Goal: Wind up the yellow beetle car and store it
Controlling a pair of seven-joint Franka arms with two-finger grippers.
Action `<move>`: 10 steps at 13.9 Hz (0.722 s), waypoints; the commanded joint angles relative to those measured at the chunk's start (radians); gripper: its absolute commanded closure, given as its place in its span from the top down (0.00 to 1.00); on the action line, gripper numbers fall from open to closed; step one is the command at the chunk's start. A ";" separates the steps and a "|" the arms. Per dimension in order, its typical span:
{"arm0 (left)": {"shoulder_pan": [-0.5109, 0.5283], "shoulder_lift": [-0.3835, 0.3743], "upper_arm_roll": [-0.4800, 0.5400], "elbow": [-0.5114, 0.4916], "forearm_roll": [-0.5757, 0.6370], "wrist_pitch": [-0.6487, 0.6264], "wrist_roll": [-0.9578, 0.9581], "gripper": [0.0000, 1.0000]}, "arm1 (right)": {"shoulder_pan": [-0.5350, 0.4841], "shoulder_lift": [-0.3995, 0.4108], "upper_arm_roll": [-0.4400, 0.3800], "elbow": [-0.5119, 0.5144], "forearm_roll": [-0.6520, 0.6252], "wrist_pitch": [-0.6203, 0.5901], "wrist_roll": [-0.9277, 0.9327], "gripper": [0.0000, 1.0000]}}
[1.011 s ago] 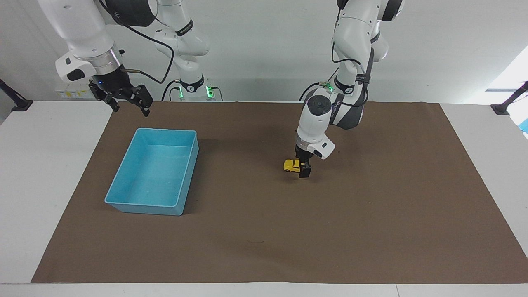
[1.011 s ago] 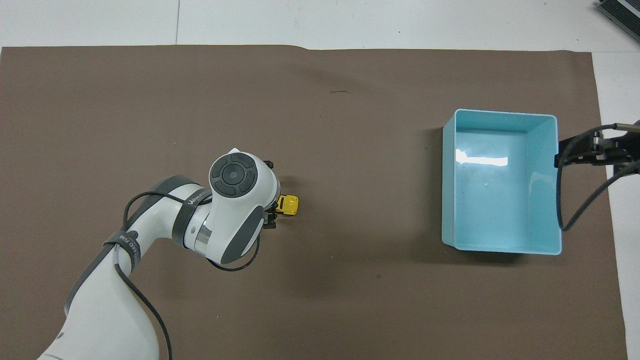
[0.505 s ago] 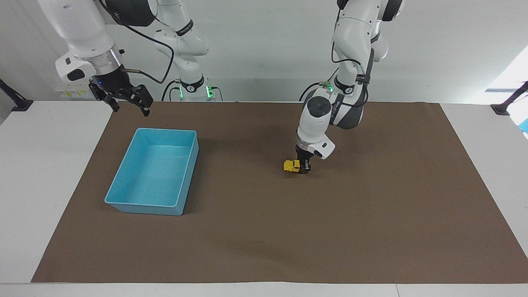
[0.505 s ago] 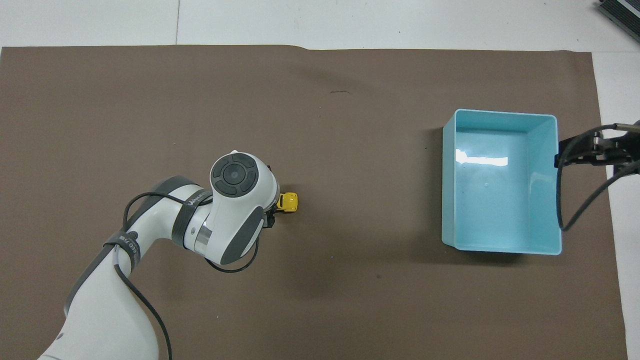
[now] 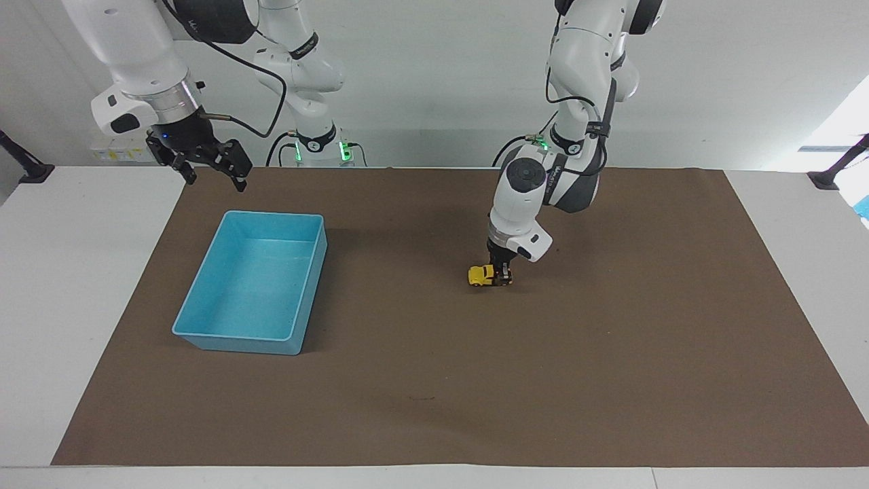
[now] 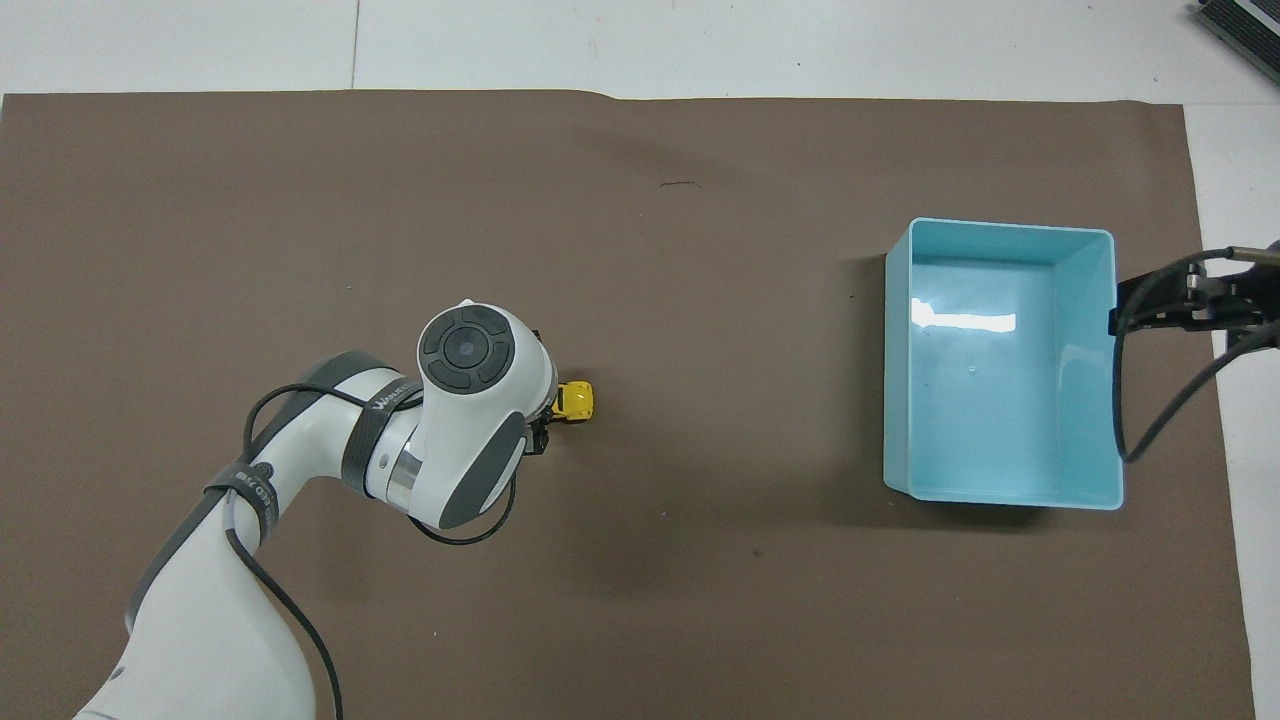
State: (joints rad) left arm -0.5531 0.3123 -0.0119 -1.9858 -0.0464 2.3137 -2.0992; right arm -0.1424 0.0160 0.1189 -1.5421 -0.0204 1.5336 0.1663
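Beetle car (image 5: 481, 275) within left claw (image 5: 504, 278)

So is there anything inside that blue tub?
Nothing: the blue tub shows only its bare, shiny floor, and the left wall hides a strip of it from above. The yellow beetle car sits out on the brown mat, pinched by the left gripper.

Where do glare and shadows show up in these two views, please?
Overhead view: a white glare patch on the blue bin's floor, and the left arm hides most of the yellow beetle car. Facing view: soft shadow on the brown mat beside the bin.
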 commanded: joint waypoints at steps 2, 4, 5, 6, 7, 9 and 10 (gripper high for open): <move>0.045 -0.021 0.018 -0.031 0.000 -0.010 0.002 0.00 | -0.014 -0.008 0.005 -0.012 -0.001 0.010 -0.027 1.00; 0.064 -0.024 0.020 -0.051 0.002 -0.013 0.007 0.00 | -0.014 -0.008 0.005 -0.012 -0.001 0.007 -0.027 1.00; 0.068 -0.032 0.021 -0.065 0.002 -0.016 0.007 0.00 | -0.014 -0.008 0.005 -0.012 -0.001 0.010 -0.027 1.00; 0.079 -0.038 0.023 -0.088 0.003 -0.013 0.011 0.00 | -0.014 -0.008 0.005 -0.012 -0.001 0.008 -0.027 1.00; 0.102 -0.044 0.023 -0.102 0.006 -0.014 0.025 0.00 | -0.014 -0.008 0.005 -0.012 -0.001 0.008 -0.027 1.00; 0.111 -0.053 0.023 -0.119 0.016 -0.014 0.048 0.00 | -0.014 -0.010 0.005 -0.012 -0.001 0.008 -0.027 1.00; 0.113 -0.055 0.023 -0.122 0.016 -0.016 0.048 0.00 | -0.014 -0.010 0.005 -0.012 -0.001 0.008 -0.027 1.00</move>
State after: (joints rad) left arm -0.4543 0.2639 0.0082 -2.0492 -0.0450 2.2872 -2.0671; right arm -0.1424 0.0160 0.1189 -1.5421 -0.0204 1.5336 0.1663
